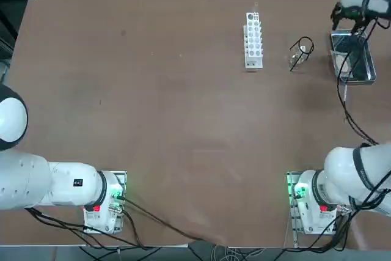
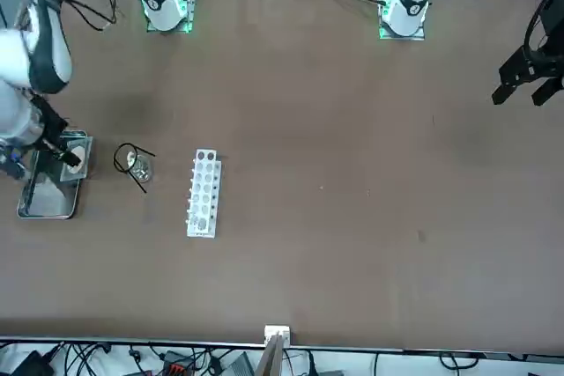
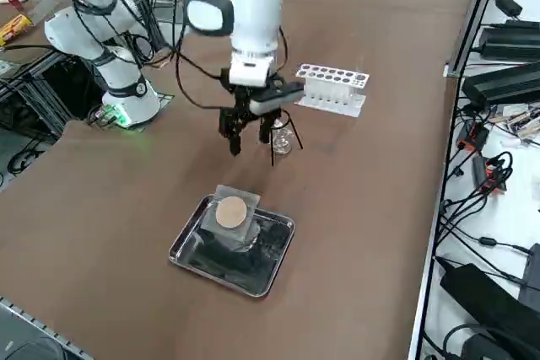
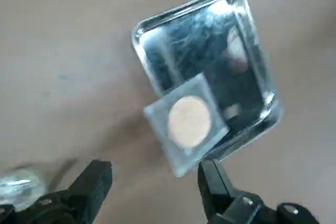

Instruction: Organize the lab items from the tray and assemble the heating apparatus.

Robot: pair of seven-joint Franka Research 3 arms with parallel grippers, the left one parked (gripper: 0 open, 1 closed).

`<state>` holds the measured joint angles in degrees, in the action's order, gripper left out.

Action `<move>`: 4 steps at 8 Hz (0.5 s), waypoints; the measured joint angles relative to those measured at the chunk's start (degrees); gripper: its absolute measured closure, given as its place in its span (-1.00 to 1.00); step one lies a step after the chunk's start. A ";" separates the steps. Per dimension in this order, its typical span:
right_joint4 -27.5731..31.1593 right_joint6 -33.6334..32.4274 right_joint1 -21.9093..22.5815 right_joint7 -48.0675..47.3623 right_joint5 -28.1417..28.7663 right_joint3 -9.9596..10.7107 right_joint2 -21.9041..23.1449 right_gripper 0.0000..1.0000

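One metal tray point(image 3: 268, 271), one square grey mesh point(image 3: 229, 213), one glass burner bottle point(image 3: 283, 140), one black wire tripod point(image 1: 302, 47) and one white tube rack point(image 3: 331, 88) are on the brown desk point(image 3: 354, 208).

The right hand point(image 3: 234, 134) hangs in the air with its two fingers spread wide and nothing between them. It points down at the desk, just short of the tray's near end in the right side view.

The tray is a small shiny rectangle with a raised rim, rounded corners and a dark, mirror-like floor. It lies on the desk below and just beyond the hand. The mesh is a pale grey square with a round tan disc at its middle. It lies tilted at the end of the tray nearest the hand, one edge over the rim and the rest over the tray floor; in the wrist view it sits just ahead of the fingertips point(image 4: 100, 174).

The burner bottle is small, clear and rounded, standing on the desk close beside the hand, on the side away from the tray. The tripod's thin ring and legs stand around the bottle. The rack, with many round holes in rows, lies on the desk farther off, beyond the bottle.
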<state>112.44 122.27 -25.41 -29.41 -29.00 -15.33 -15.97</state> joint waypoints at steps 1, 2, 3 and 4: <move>-0.35 0.87 0.05 0.20 -5.02 -0.14 -3.48 -1.00; -1.45 1.13 0.06 1.07 -7.91 -0.16 -6.63 -1.00; -2.58 1.13 0.05 2.12 -9.94 -0.14 -8.89 -1.00; -3.30 1.10 0.04 2.93 -11.22 -0.13 -10.57 -1.00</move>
<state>109.14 123.37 -25.37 -26.48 -40.22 -15.46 -26.54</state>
